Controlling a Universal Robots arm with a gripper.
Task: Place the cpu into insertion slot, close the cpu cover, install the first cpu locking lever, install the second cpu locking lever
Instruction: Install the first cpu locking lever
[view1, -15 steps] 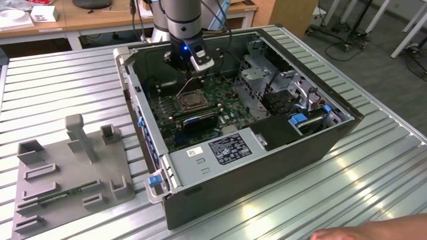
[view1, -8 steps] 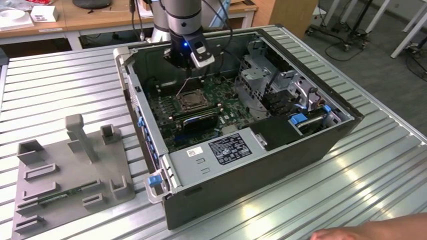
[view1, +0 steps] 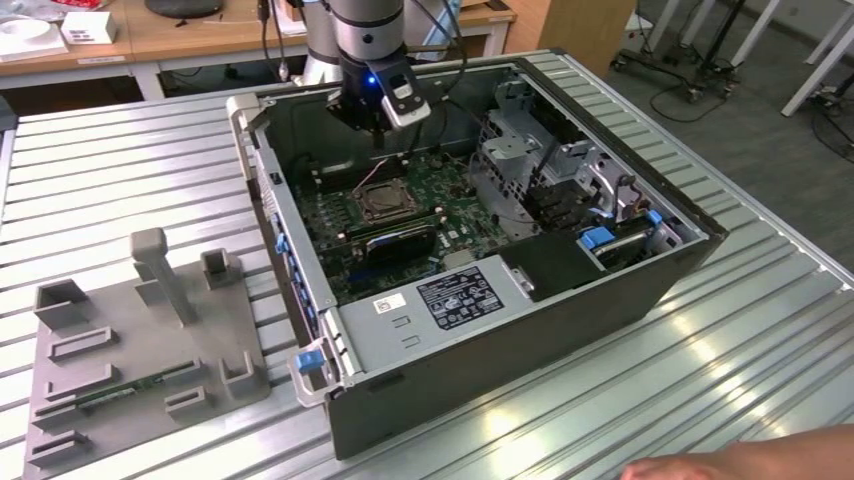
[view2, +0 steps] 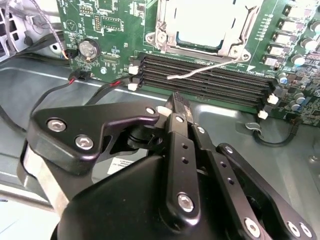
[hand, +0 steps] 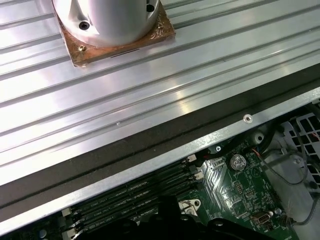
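pincer — near insertion slot

One computer case on the table, folks. One green circuit board, one insertion slot, one cpu, one coin battery. One grey fixture tray, one arm, one hand.

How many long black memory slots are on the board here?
4. The memory slots lie side by side in one bank along the insertion slot, between it and the hand in the second wrist view. More elsewhere could be hidden.
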